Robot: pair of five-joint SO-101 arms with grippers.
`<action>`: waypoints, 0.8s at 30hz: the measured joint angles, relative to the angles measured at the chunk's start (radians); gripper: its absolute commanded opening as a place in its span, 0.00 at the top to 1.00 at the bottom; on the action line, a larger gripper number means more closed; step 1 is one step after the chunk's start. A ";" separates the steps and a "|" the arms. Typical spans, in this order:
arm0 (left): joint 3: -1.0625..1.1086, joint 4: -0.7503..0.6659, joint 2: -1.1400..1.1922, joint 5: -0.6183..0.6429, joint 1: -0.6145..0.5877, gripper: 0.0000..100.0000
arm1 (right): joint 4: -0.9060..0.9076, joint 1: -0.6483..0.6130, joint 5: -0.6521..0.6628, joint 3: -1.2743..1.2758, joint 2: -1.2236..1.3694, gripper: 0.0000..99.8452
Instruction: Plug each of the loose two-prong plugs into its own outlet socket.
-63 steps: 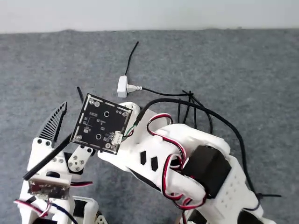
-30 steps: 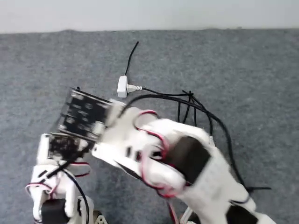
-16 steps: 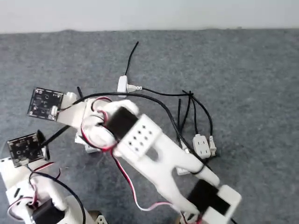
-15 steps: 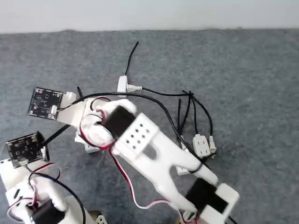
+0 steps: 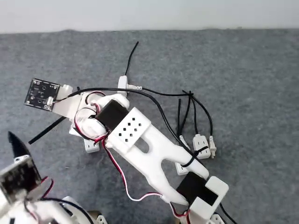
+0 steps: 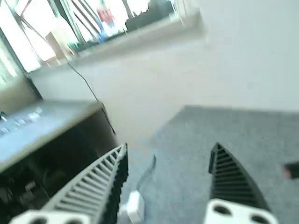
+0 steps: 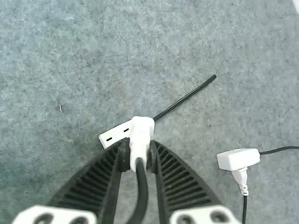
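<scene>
One white plug (image 7: 141, 128) inside the right gripper (image 7: 138, 148)

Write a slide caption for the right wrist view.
Right gripper shut on a white plug, held at a white outlet socket on grey carpet.

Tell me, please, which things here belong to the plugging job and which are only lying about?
Job: white plug held between the right fingers; white socket just ahead of it; another white block with a corded plug at its end; white connectors on black cords.
Lying about: grey carpet; dark cabinet in the room behind.
</scene>
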 measured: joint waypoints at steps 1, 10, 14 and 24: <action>-0.035 -0.003 0.005 0.000 -0.002 0.72 | 0.000 0.000 -0.002 0.000 0.000 0.99; -0.397 0.014 0.457 0.000 -0.005 0.72 | 0.000 0.000 -0.005 -0.002 0.000 0.99; -0.522 0.101 0.635 0.006 -0.005 0.72 | 0.002 0.005 0.043 -0.002 0.023 0.99; -0.554 0.124 0.528 0.006 -0.005 0.72 | 0.002 0.023 0.221 -0.002 0.238 0.99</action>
